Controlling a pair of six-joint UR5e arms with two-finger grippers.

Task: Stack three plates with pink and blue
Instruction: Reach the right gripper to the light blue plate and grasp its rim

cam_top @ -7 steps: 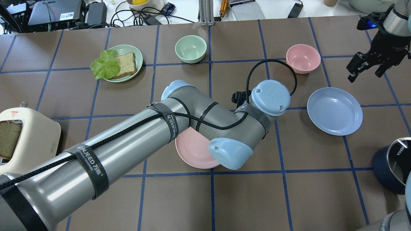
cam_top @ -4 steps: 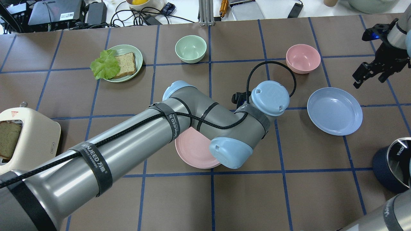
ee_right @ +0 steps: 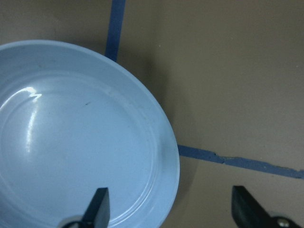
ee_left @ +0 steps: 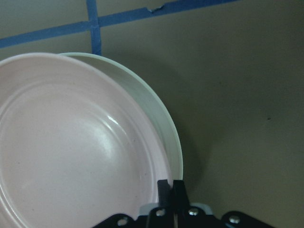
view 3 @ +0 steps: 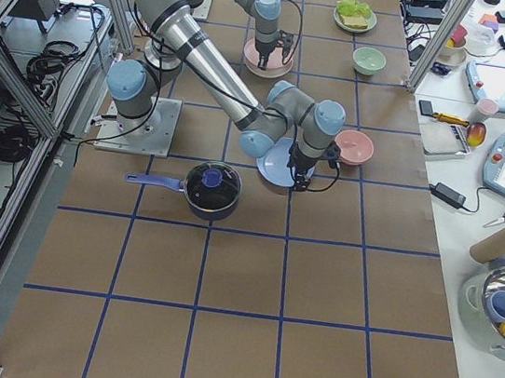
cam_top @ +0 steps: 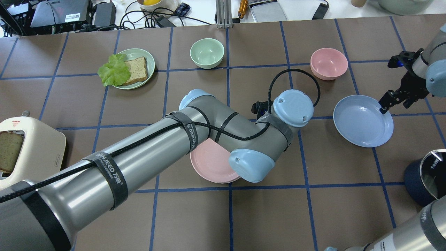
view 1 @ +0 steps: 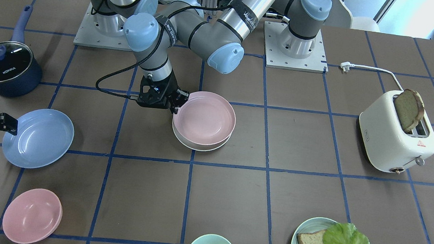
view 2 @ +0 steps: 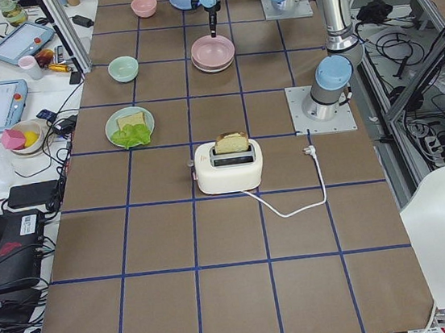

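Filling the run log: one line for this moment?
left gripper: shut on pink plate rim | pink plate: atop cream plate | right gripper: open astride blue plate rim

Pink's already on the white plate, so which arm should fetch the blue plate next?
Right. The right tool is open astride the rim of the blue plate, one finger over it, one outside. The left tool is shut on the rim of the pink plate, atop the white plate, well away.
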